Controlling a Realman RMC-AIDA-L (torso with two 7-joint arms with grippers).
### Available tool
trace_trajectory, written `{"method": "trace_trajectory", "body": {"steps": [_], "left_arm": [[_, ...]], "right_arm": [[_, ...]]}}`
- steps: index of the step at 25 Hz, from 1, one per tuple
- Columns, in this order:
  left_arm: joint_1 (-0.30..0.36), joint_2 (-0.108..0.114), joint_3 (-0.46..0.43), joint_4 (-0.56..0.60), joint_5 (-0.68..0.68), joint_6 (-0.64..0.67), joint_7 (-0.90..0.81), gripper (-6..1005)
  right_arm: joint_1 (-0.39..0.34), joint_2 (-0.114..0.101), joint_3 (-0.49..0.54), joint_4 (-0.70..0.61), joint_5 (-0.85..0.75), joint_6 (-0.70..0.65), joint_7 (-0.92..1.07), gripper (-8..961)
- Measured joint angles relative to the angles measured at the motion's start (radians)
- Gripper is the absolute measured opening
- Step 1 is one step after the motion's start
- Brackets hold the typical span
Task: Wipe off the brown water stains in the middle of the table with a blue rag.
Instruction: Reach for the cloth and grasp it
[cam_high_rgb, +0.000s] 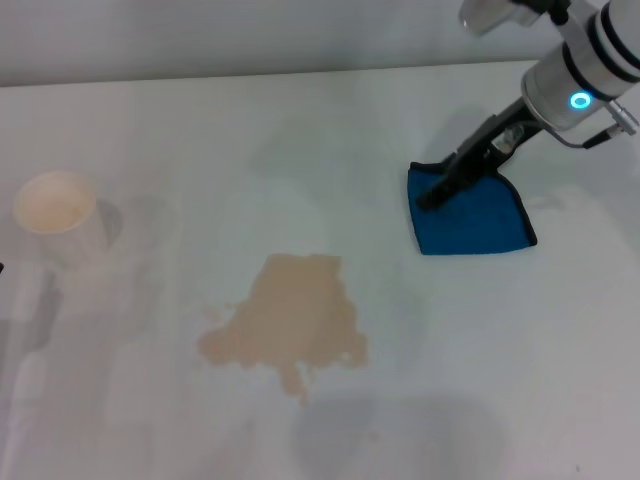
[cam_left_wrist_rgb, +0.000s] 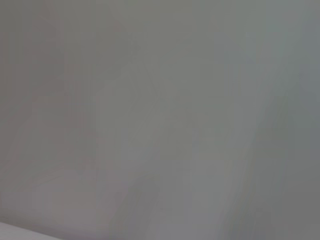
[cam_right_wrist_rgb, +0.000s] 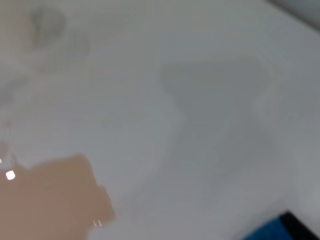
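White table (cam_high_rgb: 180, 130) fills the head view, its far edge at 12 o'clock. On it, near the centre and slightly toward 6 o'clock, lies the brown water stains (cam_high_rgb: 290, 320), a tan puddle with small drips at its near rim; the right wrist view shows the same puddle (cam_right_wrist_rgb: 50, 200) still wet and unwiped. At about 2 o'clock from the puddle, well apart from it, the blue rag (cam_high_rgb: 475, 225) lies flat with a black edge; one corner (cam_right_wrist_rgb: 280, 227) shows in the right wrist view. The right arm reaches in from 1 o'clock, and the right gripper (cam_high_rgb: 432, 198) sits with its dark tips on the rag's far-left corner, low against the cloth, judged to be taking hold so the rag can be dragged toward the spill. Whether the tips are spread or closed cannot be told here. A paper cup (cam_high_rgb: 58, 215) stands at 9 o'clock, near the table's left side, clear of the likely wiping path. The left gripper does not appear in any view; the left wrist view gives only a plain grey surface. The wipe itself is judged not yet begun
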Motion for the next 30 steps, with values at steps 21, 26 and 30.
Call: {"method": "trace_trajectory", "body": {"steps": [21, 26, 30], "left_arm": [[-0.022, 0.0, -0.001, -0.026, -0.022, -0.008, 0.0, 893], [-0.027, 0.0, -0.001, -0.027, -0.023, -0.023, 0.0, 893], [-0.033, 0.0, -0.001, -0.027, -0.023, -0.025, 0.0, 893]], "right_arm": [[0.004, 0.13, 0.29, 0.003, -0.54, 0.001, 0.058, 771], [0.004, 0.143, 0.292, 0.002, -0.578, 0.009, 0.061, 765], [0.004, 0.144, 0.292, 0.003, -0.587, 0.012, 0.061, 760]]}}
